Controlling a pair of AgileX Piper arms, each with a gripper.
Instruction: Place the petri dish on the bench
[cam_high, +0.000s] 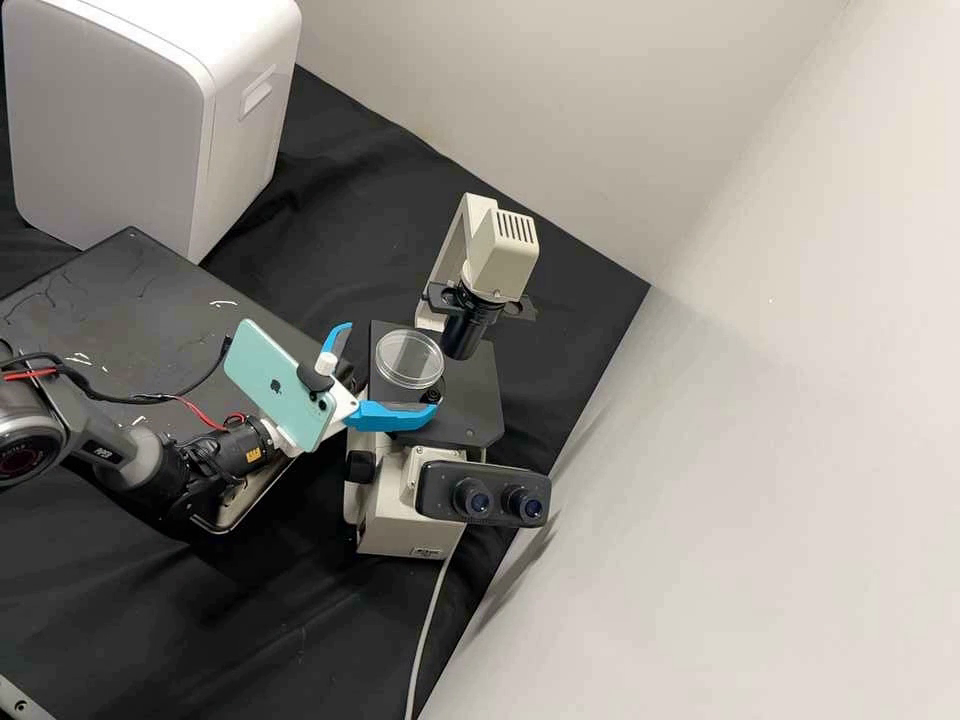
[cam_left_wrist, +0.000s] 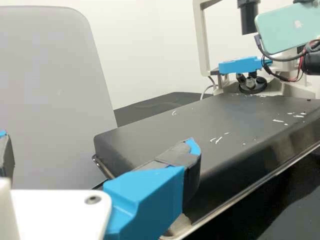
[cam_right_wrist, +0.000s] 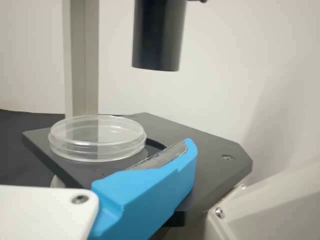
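Petri dish (cam_high: 408, 360) sits on the microscope's (cam_high: 400, 500) flat black stage (cam_high: 470, 395), below the lens tube (cam_right_wrist: 157, 32). It looks like thin clear plastic: round, light, smooth and likely slippery, so I'd pinch gently across its rim. My right fingers (cam_high: 395, 412), 2 blue ones, stand wide open beside it, empty. My left fingers (cam_left_wrist: 150, 195) are open, empty, by a black tray (cam_left_wrist: 240, 130).

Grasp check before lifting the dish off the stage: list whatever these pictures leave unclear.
Right wrist view: its second finger, cut off by the frame edge.
Left wrist view: one finger of the left gripper, mostly cut off by the edge.
High view: the right gripper's body, hidden behind the mint phone.
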